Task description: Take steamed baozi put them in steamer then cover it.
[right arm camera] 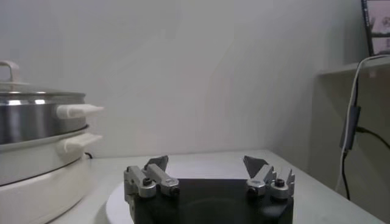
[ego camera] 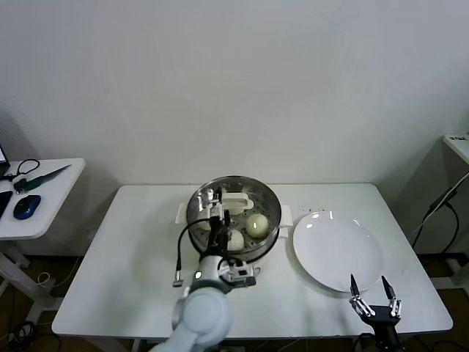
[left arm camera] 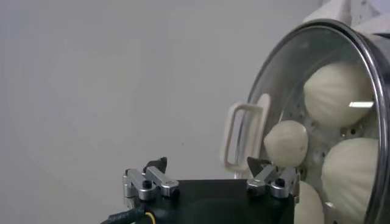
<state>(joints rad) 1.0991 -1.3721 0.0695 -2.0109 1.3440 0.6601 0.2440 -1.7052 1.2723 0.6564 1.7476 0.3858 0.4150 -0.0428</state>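
Note:
The steamer (ego camera: pixel 270 214) stands at the table's middle back on its cream-white pot base (right arm camera: pixel 30 189). The glass cover (ego camera: pixel 253 196) lies on it, white handle (ego camera: pixel 236 200) up. Several baozi (ego camera: pixel 256 224) show through the glass, and also in the left wrist view (left arm camera: pixel 338 91). My left gripper (ego camera: pixel 216 213) hovers open and empty over the cover's near-left part. In the left wrist view it (left arm camera: pixel 209 165) sits just beside the handle (left arm camera: pixel 244 137), not touching it. My right gripper (ego camera: pixel 374 299) is open and empty at the table's front right, by the plate.
An empty flat white plate (ego camera: pixel 337 249) lies right of the steamer, just beyond my right gripper (right arm camera: pixel 207 163). A side table (ego camera: pixel 51 191) with a mouse and cables stands at the far left. A shelf with a hanging cable (ego camera: pixel 440 205) is at the far right.

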